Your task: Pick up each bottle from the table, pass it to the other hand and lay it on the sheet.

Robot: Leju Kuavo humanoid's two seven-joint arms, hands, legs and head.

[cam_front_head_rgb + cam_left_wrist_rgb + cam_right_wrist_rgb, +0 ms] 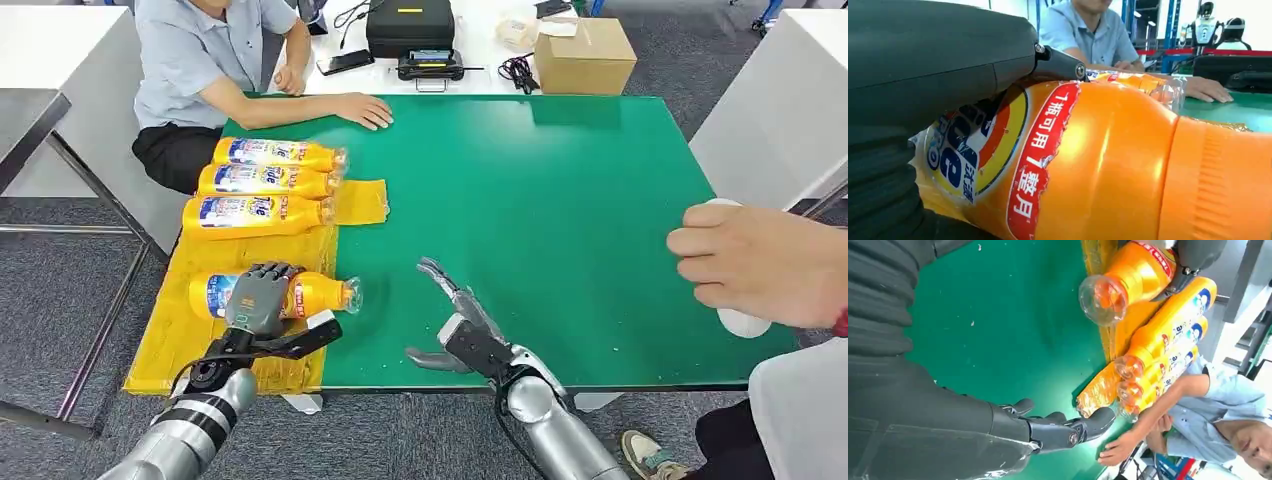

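**Bottle number four going down on the sheet**

Bottle [300, 295] in the left hand [262, 298], lying on its side over the near end of the yellow sheet [180, 345], clear neck pointing out toward the green mat [560, 200]. The fingers are wrapped over the label from above, and the left wrist view shows a dark finger pressed across the orange body, so the hold looks firm. Whether the bottle's full weight rests on the sheet, I cannot tell. Laid flat like this it matches the row beyond it: three bottles [265, 185] side by side on the far part of the sheet, necks all facing the same way, which keeps room for this one.

Over to the right hand [455, 320]: it holds nothing, fingers spread and hovering over the mat's near edge, well apart from the bottle. A person's hand [365, 110] rests on the mat's far side; another person's hand [750, 265] holds something white at the right edge. My read: the release is what's left.
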